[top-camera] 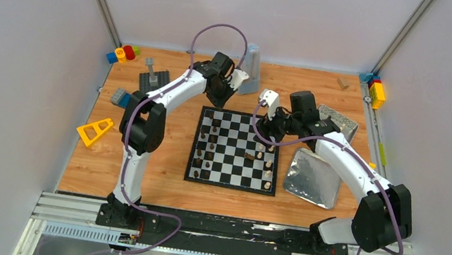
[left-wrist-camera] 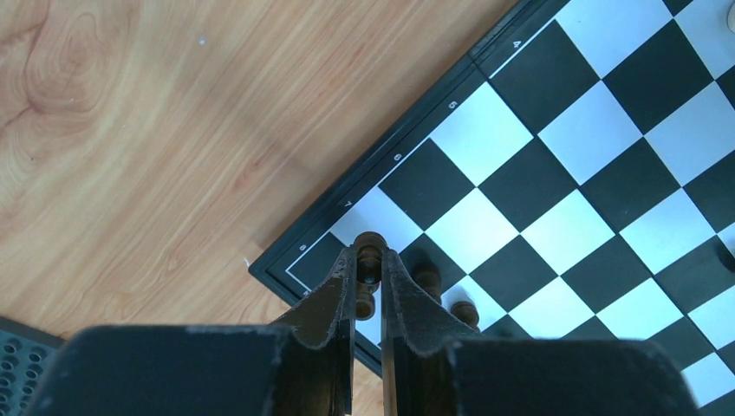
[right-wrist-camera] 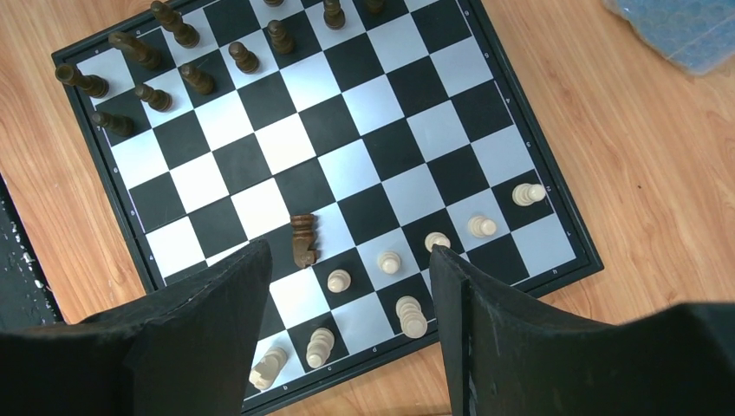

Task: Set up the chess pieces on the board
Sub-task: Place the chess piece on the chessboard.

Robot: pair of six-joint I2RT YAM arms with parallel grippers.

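Left hand (left-wrist-camera: 370, 260) we log clamped on a dark piece (left-wrist-camera: 370, 245) at the corner of the board (left-wrist-camera: 555, 165). Right hand (right-wrist-camera: 348, 253) hangs over the pale pieces (right-wrist-camera: 411, 316), fingers (right-wrist-camera: 217, 329) wide apart, gripping nothing. We find the board at the middle of the desk (top-camera: 158, 184).

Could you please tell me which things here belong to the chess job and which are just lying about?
Job: board, dark pieces, pale pieces, the piece in the left hand.
Lying about: trays, yellow triangle, toy blocks, baseplate.
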